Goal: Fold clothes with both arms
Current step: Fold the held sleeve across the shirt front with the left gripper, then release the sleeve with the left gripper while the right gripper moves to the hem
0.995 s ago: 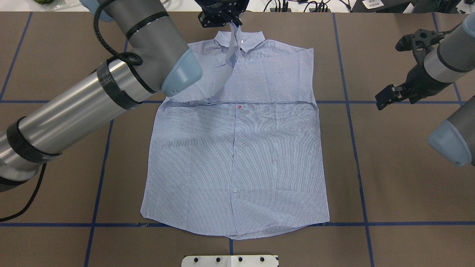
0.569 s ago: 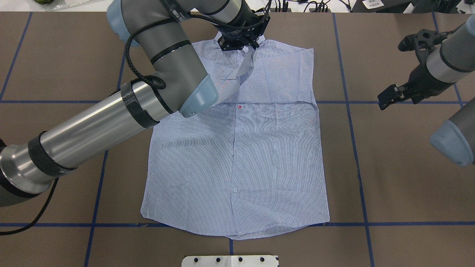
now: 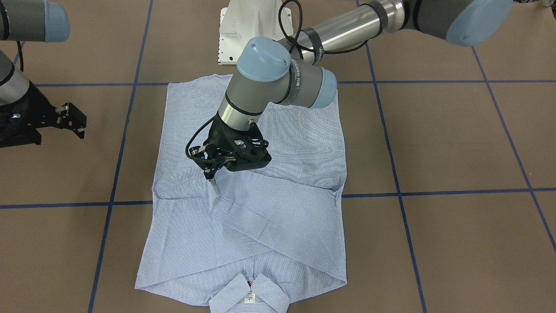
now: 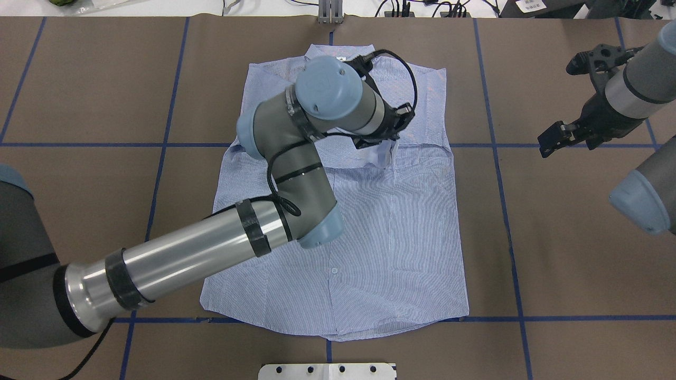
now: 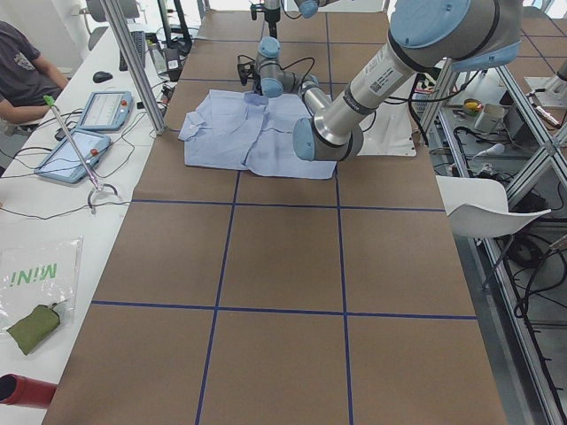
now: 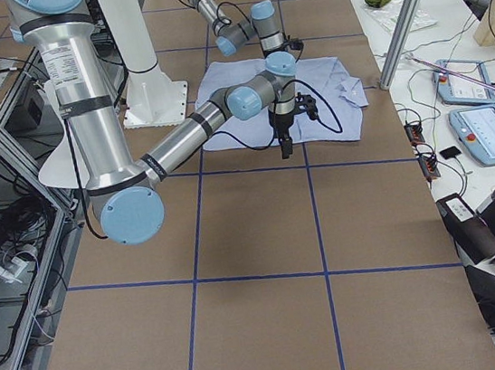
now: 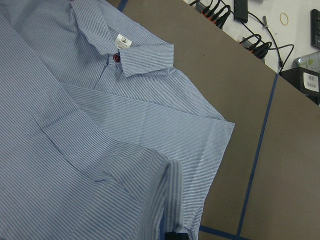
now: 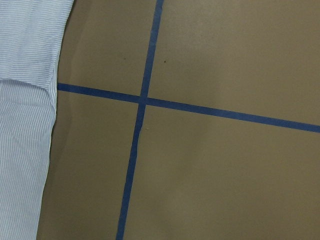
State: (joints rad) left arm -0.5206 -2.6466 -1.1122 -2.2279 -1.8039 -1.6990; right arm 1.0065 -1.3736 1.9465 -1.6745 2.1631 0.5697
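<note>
The light-blue striped shirt (image 4: 391, 237) lies flat, front up, collar (image 3: 247, 291) at the table's far side from the robot. One sleeve lies folded across the chest. My left gripper (image 4: 388, 148) hangs over the chest and is shut on the other sleeve's cuff (image 3: 213, 191), which dangles just above the cloth. The left wrist view shows the collar with its white label (image 7: 122, 41) and the held sleeve (image 7: 165, 195). My right gripper (image 4: 554, 140) is open and empty, off the shirt's side above bare table; its wrist view shows only the shirt's edge (image 8: 25, 125).
The white pedestal base (image 3: 247, 30) stands at the robot's side of the shirt. Blue tape lines (image 4: 499, 174) grid the brown table. Cables (image 4: 412, 8) lie along the far edge. Tablets (image 5: 84, 150) and an operator (image 5: 22, 71) are beside the table.
My left arm has swung from beyond the collar back over the chest and to the right, carrying the sleeve cuff with it and lowering it. The right arm has barely moved.
</note>
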